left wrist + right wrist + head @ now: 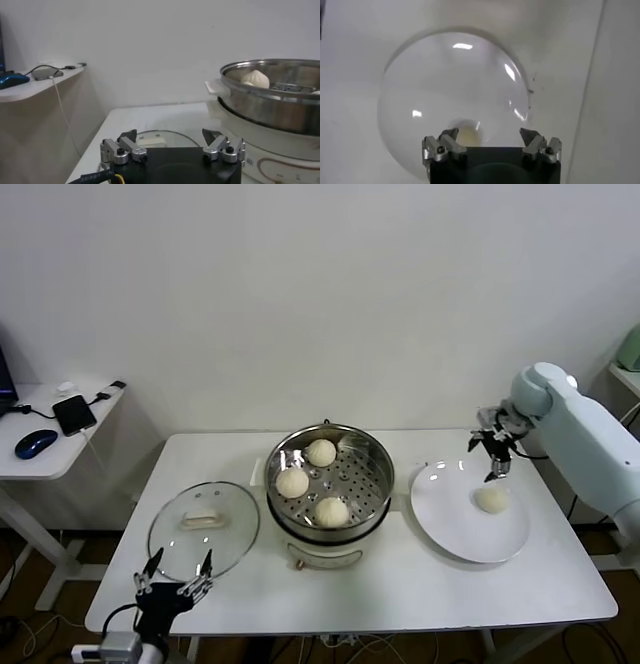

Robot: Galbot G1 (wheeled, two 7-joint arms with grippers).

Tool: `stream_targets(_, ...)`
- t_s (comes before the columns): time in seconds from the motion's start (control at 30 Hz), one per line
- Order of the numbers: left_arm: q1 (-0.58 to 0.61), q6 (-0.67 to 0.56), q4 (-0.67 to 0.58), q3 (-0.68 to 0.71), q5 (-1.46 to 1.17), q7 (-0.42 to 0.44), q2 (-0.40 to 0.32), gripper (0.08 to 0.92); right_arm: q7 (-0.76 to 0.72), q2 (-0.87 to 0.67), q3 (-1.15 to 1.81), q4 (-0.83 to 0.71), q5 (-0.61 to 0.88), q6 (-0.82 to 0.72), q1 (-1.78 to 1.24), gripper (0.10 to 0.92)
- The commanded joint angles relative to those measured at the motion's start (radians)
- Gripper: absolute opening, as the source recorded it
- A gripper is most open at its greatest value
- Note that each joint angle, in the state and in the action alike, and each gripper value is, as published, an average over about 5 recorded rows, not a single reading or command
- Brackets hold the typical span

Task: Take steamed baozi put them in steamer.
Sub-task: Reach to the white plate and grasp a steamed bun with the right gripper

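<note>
Fingers of the right gripper (pixel 494 460) are spread, empty, poised above the last bun (pixel 491 498) on the plate (pixel 440 524), right of the steamer (pixel 376 452), apparently ready to grasp. Three buns (pixel 292 482) already sit inside. Left gripper (pixel 176 581) idles spread by the lid (pixel 204 528).

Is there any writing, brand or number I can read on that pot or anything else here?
None can be read.
The steamer's cream base shows faint markings on its front panel, too blurred to read.
The baozi, white plate and glass lid carry no text.
</note>
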Motion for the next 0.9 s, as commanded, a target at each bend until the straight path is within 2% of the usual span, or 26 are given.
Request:
stream_targets(0.03,0.009,0.004,0.003,0.000,0.016,0.002,0.003,0.823,0.051,0.054,0.164,-0.216,-0.150,0.093,-0.098,0.823)
stream_targets(0.9,0.012,0.000,0.003,-0.009,0.027,0.004,0.004,0.823,0.159,0.135,0.277,-0.362,-0.250,0.103,-0.091,0.823)
